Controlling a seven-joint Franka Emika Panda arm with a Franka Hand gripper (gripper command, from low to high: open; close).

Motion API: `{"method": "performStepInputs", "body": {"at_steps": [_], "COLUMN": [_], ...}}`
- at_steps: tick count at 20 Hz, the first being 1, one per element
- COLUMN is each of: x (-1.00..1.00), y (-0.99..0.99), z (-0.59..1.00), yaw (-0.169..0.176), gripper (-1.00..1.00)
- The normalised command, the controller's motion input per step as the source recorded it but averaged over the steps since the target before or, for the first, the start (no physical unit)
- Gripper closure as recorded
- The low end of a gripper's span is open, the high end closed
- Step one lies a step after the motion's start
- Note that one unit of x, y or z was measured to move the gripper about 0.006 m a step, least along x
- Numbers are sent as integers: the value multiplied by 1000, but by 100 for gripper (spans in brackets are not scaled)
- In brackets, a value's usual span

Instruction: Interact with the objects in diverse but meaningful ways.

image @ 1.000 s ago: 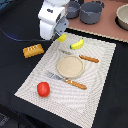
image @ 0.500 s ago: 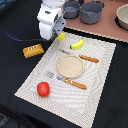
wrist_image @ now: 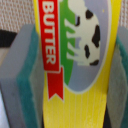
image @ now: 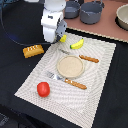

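My gripper is low over the far corner of the placemat, with the yellow block showing beside it. In the wrist view the block, with its red BUTTER label and cow picture, fills the space between my gripper's two padded fingers, which press on both its sides. The orange-brown bread loaf lies on the black table towards the exterior view's left of the gripper. The yellow banana lies on the mat to its right. The red tomato sits on the mat's near left.
A striped placemat holds a tan plate, an orange-handled knife and a fork. Two grey pots and a bowl stand on the brown surface at the back.
The gripper has stayed over the yellow block at the mat's far corner, moving down and a little sideways. The other objects have not moved.
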Motion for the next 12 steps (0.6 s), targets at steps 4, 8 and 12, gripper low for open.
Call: {"method": "performStepInputs", "body": {"at_steps": [4, 8, 12], "x": [-79, -114, -70], "y": [192, 126, 0], "z": [-2, 438, 1000], "yaw": [69, 14, -58], "gripper": [-100, -100, -100]}}
